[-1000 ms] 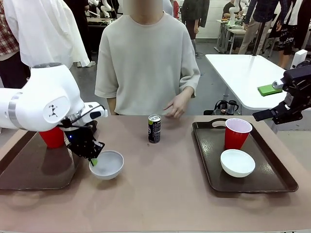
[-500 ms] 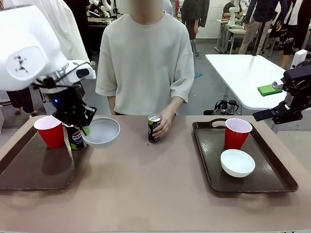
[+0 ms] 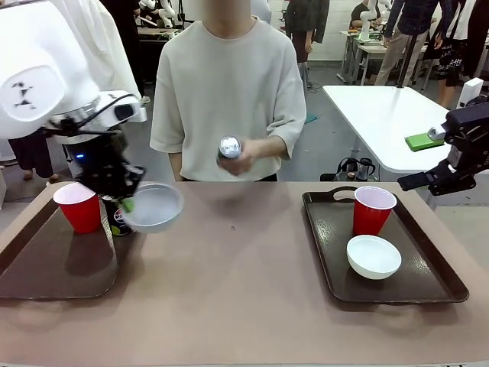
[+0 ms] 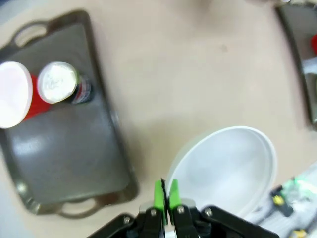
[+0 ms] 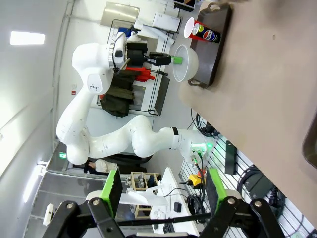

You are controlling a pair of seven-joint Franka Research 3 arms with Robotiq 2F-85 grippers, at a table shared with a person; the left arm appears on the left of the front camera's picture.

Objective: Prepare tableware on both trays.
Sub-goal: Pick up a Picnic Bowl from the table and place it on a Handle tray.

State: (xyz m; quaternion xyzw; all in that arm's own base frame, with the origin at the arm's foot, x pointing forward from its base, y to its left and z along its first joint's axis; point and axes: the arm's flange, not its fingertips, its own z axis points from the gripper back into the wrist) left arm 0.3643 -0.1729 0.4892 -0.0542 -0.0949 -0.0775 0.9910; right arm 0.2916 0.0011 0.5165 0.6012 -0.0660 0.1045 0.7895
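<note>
The left gripper [image 4: 165,198] pinches the rim of a white bowl [image 3: 155,206] between its green pads, jaws nearly together; the bowl hangs in the air over the table [image 3: 244,283], just beside the left tray [image 3: 46,264]. On that tray stand a red cup [image 3: 79,206] and a black can [image 3: 116,216] side by side. On the right tray [image 3: 435,279] sit a second bowl [image 3: 374,256] and, behind it, another red cup [image 3: 372,210]. The right gripper [image 5: 161,191] hovers with its jaws wide, holding nothing. Across the table, the person's hand [image 3: 248,149] holds a can [image 3: 229,147] above the table.
</note>
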